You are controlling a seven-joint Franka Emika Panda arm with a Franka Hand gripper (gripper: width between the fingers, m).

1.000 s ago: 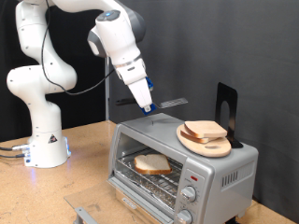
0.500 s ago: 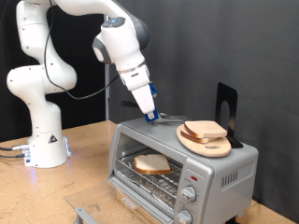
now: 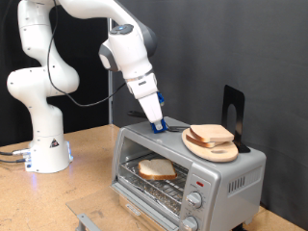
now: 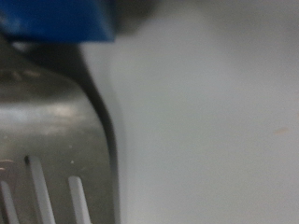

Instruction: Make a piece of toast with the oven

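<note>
One change: the end effector (image 3: 159, 124) had come down from above the oven (image 3: 189, 169) to its top, beside the plate (image 3: 211, 149)
Meaning: work had shifted to the oven's roof, near the spare bread
End effector: blue fingers at a metal spatula (image 4: 51, 140); grip and opening could not be told
Toast: one slice (image 3: 156, 169) lay on the rack inside the oven, door down
Count: two slices (image 3: 212, 135) on one plate; one oven; two knobs (image 3: 193, 200); one arm on the surface (image 3: 87, 154)
</note>
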